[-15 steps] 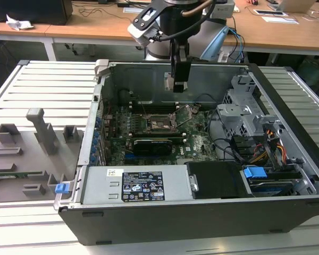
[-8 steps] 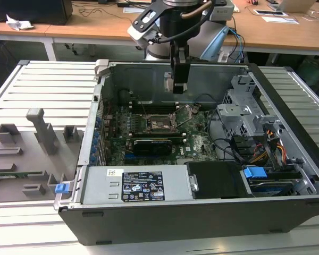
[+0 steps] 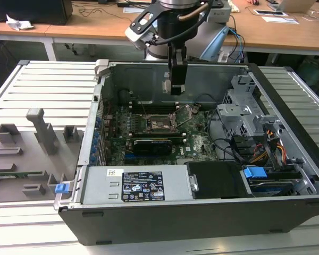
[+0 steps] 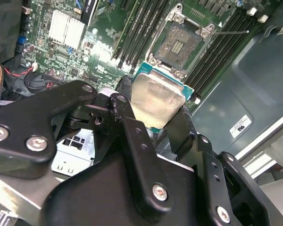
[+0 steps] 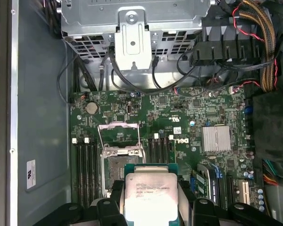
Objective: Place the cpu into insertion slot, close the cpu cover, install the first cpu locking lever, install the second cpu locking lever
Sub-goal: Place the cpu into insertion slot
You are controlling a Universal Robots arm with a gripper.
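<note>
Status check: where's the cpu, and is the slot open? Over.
Copy: gripper shut on cpu, above motherboard. Not seated; insertion slot bare. The cpu cover stands swung open, off the slot.

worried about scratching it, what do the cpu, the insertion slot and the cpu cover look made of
The cpu: pale silver metal top with a dull, slightly smudged sheen, on a thin green board edge.
The insertion slot: dark bed, probably plastic, speckled with fine contacts, inside a grey metal rim.
The cpu cover: thin bare grey metal frame, glinting where light hits it, swung open.
</note>
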